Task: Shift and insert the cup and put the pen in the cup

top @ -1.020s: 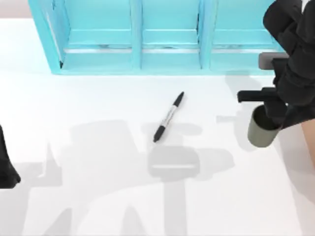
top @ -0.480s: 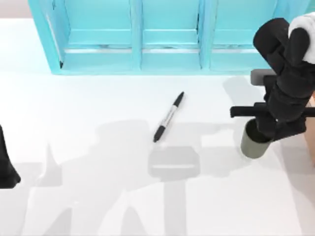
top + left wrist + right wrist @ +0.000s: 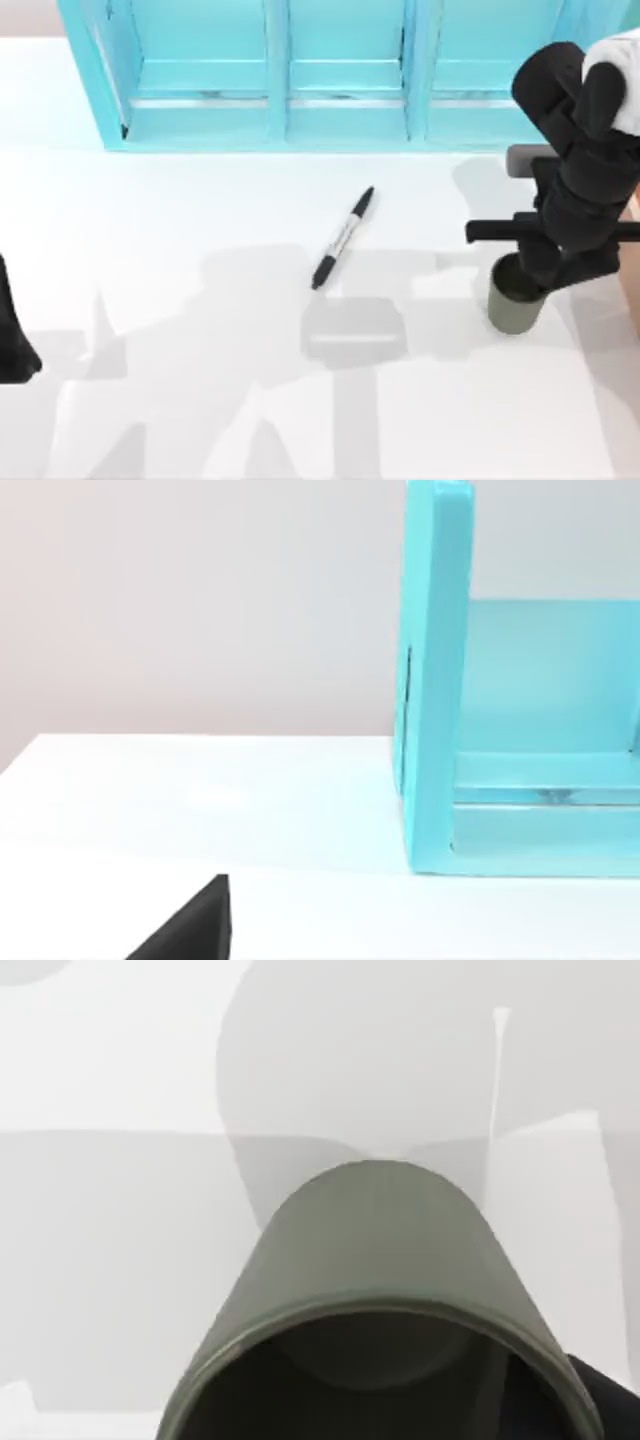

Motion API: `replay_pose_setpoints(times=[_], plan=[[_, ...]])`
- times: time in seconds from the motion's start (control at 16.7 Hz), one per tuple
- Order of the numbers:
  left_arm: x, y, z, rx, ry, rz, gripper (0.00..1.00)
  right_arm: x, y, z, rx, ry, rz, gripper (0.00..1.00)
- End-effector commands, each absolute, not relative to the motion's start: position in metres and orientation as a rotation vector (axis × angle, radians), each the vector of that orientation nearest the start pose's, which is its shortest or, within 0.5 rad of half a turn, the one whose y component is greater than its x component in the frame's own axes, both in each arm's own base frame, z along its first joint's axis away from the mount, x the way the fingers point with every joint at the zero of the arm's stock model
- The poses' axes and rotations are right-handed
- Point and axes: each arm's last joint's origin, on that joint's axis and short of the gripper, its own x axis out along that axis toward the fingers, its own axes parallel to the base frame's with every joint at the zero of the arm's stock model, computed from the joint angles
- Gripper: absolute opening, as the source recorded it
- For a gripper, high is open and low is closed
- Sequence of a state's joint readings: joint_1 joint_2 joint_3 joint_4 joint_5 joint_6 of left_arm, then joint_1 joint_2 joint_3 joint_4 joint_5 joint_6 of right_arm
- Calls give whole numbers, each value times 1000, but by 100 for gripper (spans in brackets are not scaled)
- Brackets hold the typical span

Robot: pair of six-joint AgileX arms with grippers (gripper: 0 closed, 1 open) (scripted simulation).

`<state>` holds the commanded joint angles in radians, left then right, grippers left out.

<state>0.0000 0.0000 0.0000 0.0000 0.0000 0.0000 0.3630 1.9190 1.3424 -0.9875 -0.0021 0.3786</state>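
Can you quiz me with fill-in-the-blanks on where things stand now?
1. The right gripper is at the rim of the ____.
2. The pen lies flat on the ____.
3. The shelf behind the pen is coloured ____.
4. The left gripper sits at the table's ____ edge.

Missing words: cup; table; turquoise; left

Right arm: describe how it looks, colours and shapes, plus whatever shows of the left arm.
The right arm is matte black, built of rounded bulging segments, with a white section at its upper end, a grey block beside it and a thin black crossbar. The left arm shows as a plain black shape.
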Motion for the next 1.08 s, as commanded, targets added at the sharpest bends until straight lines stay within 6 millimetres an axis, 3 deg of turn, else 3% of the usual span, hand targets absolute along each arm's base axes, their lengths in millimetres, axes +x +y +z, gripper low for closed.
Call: replay_pose_setpoints(times=[0.6,1.08], plan=[[106,-1,160,0,0,0,100,331,129,166,12,1566,-4,98],[106,-1,160,0,0,0,100,331,129,166,12,1566,-4,100]])
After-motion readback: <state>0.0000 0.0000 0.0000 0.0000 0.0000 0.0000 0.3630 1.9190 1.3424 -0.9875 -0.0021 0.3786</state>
